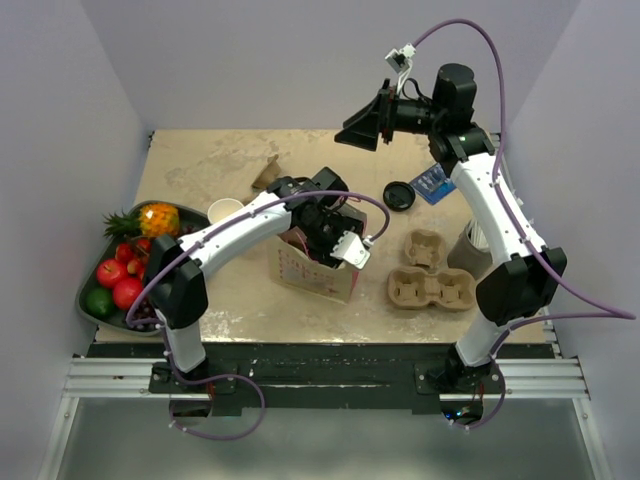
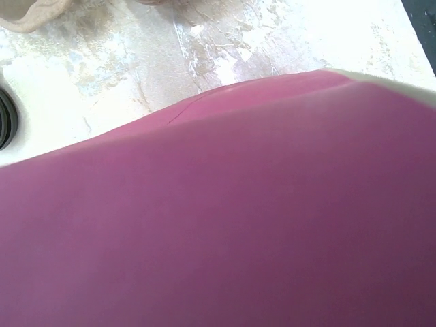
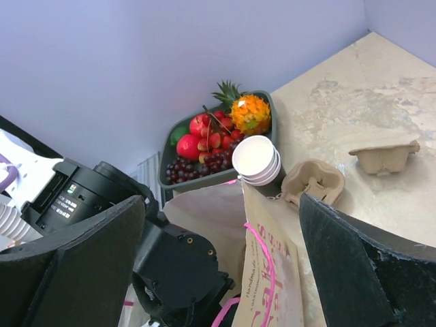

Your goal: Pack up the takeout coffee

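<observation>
The takeout coffee shows in no view. A brown paper bag with pink print and pink handles (image 1: 318, 268) stands open at the table's middle; it also shows in the right wrist view (image 3: 272, 272). My left gripper (image 1: 322, 232) reaches down into the bag's mouth, and its fingers are hidden inside. The left wrist view is filled by a blurred pink surface (image 2: 225, 218) close to the lens, with table beyond it. My right gripper (image 1: 365, 128) is raised high over the back of the table, open wide and empty (image 3: 218, 266), looking down at the bag.
A loose black lid (image 1: 399, 195) lies right of the bag. Pulp cup carriers (image 1: 430, 272) sit at the front right, another (image 1: 267, 176) at the back. Stacked lidless cups (image 1: 225, 211) and a fruit tray (image 1: 92, 275) stand left. A greyish object (image 1: 468, 246) is half hidden behind my right arm.
</observation>
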